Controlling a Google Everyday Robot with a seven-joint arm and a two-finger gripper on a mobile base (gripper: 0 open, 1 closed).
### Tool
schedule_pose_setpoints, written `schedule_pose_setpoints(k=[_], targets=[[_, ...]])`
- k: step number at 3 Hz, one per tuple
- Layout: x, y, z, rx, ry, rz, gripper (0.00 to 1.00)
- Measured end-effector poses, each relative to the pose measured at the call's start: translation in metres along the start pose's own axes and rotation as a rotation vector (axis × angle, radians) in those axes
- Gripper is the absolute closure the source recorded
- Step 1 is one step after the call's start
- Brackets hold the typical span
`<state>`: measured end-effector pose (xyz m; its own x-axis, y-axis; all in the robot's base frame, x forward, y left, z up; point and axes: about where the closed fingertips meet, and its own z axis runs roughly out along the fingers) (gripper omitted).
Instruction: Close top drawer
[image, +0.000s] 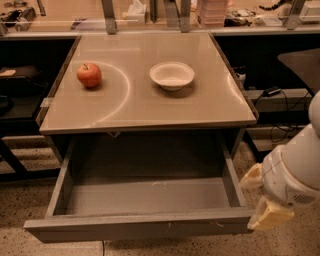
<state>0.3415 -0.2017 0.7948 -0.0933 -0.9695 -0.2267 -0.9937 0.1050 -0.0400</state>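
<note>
The top drawer (142, 227) is pulled far out from under the table (150, 107). It is wide and grey, with a flat handleless front and an empty grey inside. Small pale scratches mark its floor and front. My gripper (261, 198) is at the lower right, right beside the drawer's front right corner, on the end of the white arm (295, 170). I cannot tell whether it touches the drawer.
A red apple (89, 75) and a white bowl (172, 75) sit on the tabletop. Dark shelves with cables stand to the left and right. A cluttered counter runs along the back. Speckled floor lies in front of the drawer.
</note>
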Motion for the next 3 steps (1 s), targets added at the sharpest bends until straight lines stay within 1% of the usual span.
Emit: schedule_pose_setpoints(k=[1,2,3], targets=[[-0.002,0.025,0.026,-0.071,0.017,-0.062,0.65],[-0.002,0.026,0.027,-0.076,0.018,-0.067,0.88],[-0.003,0.029,0.05,-0.079,-0.01,-0.058,1.0]])
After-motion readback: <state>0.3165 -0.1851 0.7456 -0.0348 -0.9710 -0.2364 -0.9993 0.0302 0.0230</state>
